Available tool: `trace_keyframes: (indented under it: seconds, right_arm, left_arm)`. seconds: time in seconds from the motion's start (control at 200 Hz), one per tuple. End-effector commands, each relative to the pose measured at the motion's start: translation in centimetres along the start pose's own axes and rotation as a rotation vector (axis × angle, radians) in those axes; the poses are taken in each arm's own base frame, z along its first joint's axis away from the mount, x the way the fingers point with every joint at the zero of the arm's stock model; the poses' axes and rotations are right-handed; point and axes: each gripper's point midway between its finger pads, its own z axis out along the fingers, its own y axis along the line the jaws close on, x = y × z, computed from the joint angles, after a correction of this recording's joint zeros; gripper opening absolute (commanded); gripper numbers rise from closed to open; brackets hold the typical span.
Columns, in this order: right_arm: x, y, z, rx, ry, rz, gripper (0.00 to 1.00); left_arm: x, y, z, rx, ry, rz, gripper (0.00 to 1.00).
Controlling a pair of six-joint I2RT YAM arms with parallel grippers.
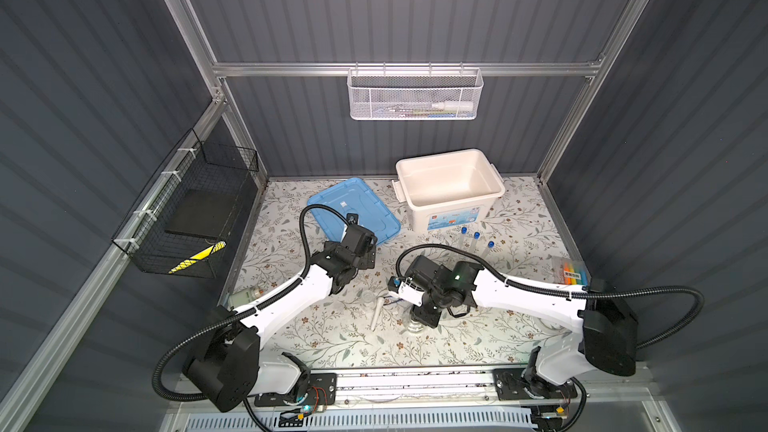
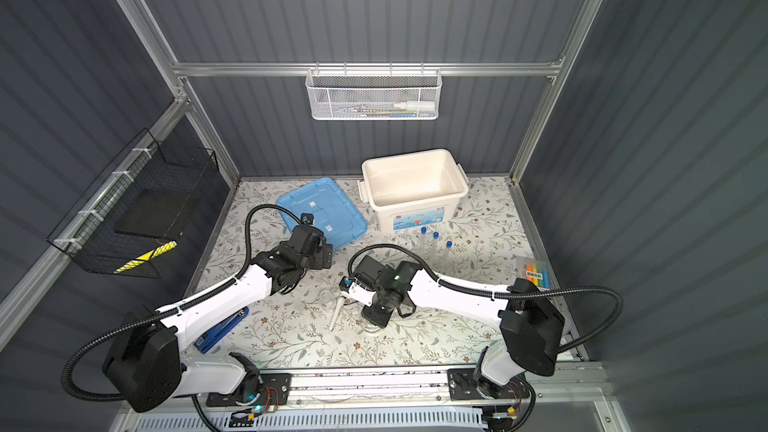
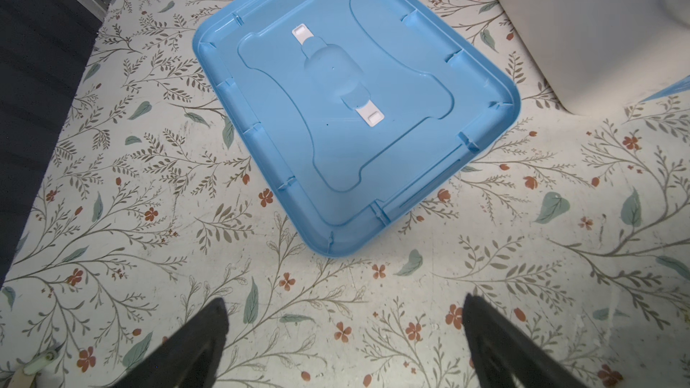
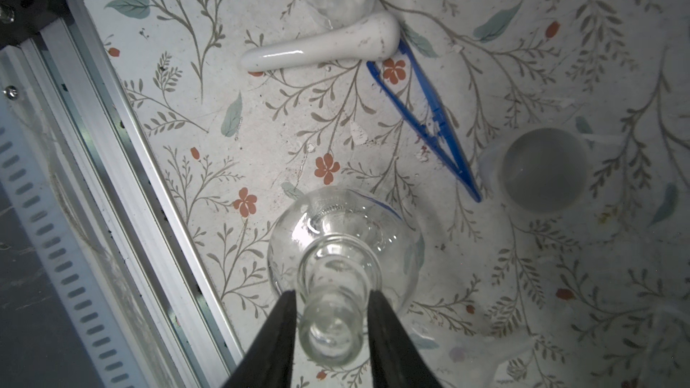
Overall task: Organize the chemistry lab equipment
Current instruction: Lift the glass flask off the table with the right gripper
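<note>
Found glass flask (image 4: 336,225) upright on surface (image 4: 224,181), right end effector (image 4: 332,293) with jaws close either side of its neck; could not tell whether gripping. Noted blue tweezers (image 4: 444,139), white pestle (image 4: 321,44), small white bowl (image 4: 541,169) near flask. Saw left end effector (image 3: 343,302) spread wide, empty, well apart from flask.

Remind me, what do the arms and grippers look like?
The left arm and right arm have white shells, black joints and a black corrugated cable each. The right wrist carries a green light. The left gripper and right gripper have black tapered fingers.
</note>
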Motion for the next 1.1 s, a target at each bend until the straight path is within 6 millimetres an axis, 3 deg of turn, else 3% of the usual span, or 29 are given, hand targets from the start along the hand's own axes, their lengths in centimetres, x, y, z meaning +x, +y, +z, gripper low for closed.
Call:
trace_keyframes:
  seconds: [0.0,0.36,0.715,1.095]
  right_arm:
    - [-0.1,-0.1,0.0,0.017,0.019,-0.008,0.34]
    - [0.3,-0.4,0.3,0.053,0.044,-0.015,0.36]
    - [0.1,-0.4,0.4,0.065,0.041,-0.015,0.2]
    - [-0.7,-0.3,-0.6,0.081,0.017,-0.024,0.16]
  left_arm:
    - [-0.1,0.7,-0.4,-0.017,-0.014,-0.025,1.0]
    - [0.0,0.8,-0.5,-0.018,-0.016,-0.03,1.0]
    - [0.0,0.9,-0.5,-0.02,-0.016,-0.033,1.0]
    - [0.0,0.9,-0.6,-0.018,-0.019,-0.036,1.0]
